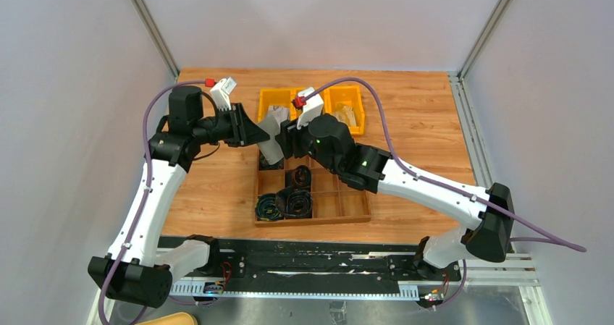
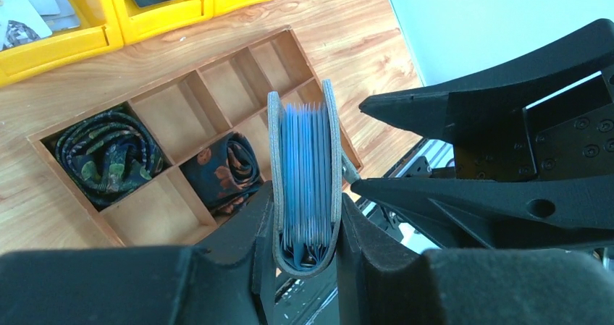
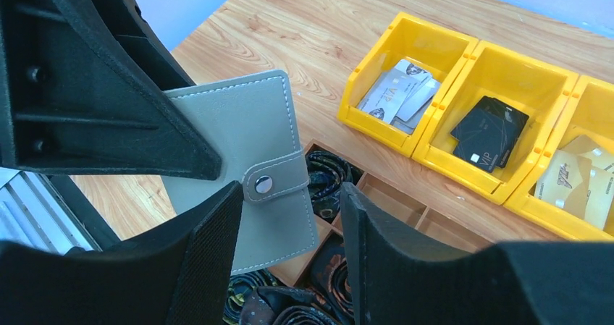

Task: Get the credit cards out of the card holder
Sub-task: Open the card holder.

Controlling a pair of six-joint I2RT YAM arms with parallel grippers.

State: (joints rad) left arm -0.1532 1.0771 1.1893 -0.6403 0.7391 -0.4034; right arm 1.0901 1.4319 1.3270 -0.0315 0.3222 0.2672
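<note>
Card holder (image 3: 246, 133), grey, stitched, snap strap across its edge; upright just ahead of the right gripper (image 3: 289, 195), whose fingers are spread, and pinched at left by the left gripper (image 3: 192, 126). Ahead-right: yellow bins (image 3: 434, 46) with silver-white cards (image 3: 402, 93), black cards (image 3: 489, 133) and gold cards (image 3: 579, 184). Beneath: wooden tray (image 3: 391, 195) with rolled ties (image 3: 326, 176).

We read "VIP" in three places. In the right wrist view it stands in dark letters on a silvery-grey credit card (image 3: 391, 97) in the left yellow bin (image 3: 373, 131). It also stands in pale letters on a black card (image 3: 484, 151) in the middle yellow bin (image 3: 463, 176). The left wrist view shows "VIP" in gold on a black card there, with finer print too small for us to read. The gold cards (image 3: 572, 180) in the right yellow bin (image 3: 557, 227) bear a flourished mark we cannot make out. The cards (image 2: 304, 173) inside the card holder (image 2: 334, 158) show us only their edges.
</note>
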